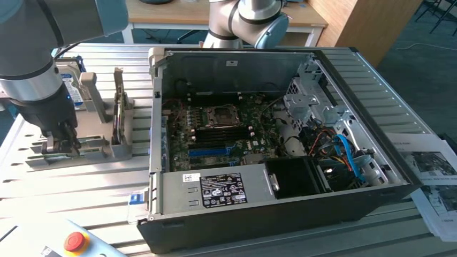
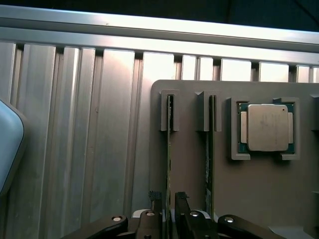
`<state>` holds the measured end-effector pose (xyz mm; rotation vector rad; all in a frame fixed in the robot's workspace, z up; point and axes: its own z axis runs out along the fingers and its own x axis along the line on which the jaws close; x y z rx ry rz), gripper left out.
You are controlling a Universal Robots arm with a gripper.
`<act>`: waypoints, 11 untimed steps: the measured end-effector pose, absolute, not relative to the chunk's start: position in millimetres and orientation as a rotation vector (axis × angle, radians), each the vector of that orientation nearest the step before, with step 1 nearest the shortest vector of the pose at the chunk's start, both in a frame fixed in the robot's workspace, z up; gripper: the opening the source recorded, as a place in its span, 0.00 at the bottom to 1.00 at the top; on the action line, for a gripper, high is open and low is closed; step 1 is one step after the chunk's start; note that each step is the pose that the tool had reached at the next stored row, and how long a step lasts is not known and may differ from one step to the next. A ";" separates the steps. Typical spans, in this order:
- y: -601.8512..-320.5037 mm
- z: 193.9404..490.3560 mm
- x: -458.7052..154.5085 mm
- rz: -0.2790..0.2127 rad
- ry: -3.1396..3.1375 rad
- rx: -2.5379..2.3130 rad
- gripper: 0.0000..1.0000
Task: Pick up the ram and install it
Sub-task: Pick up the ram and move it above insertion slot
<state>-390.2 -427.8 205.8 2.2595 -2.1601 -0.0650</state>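
Claw part open, fingers straddling ram, which stands edgewise in grey holder. Arm upright, claw pointing down at surface.

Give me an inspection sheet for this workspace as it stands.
Surface: slotted metal table carrying a grey holder and an open computer case.
Job's things: ram on edge in a holder slot.
Clutter: second green stick in the next slot, processor in its recess, papers, red stop button.
Grippers: gripper open, jaws either side of the ram.
Cables: blue cables inside the case.
Surroundings: wooden desk behind the table.
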 end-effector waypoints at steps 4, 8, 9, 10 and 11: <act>-427.6 203.2 -390.2 -0.065 -2.160 2.259 0.25; -427.6 202.7 -390.2 -0.065 -2.160 2.259 0.25; -427.6 202.6 -390.2 -0.065 -2.160 2.259 0.25; -427.6 202.6 -390.2 -0.065 -2.160 2.259 0.25; -426.8 202.6 -390.2 -0.065 -2.160 2.260 0.25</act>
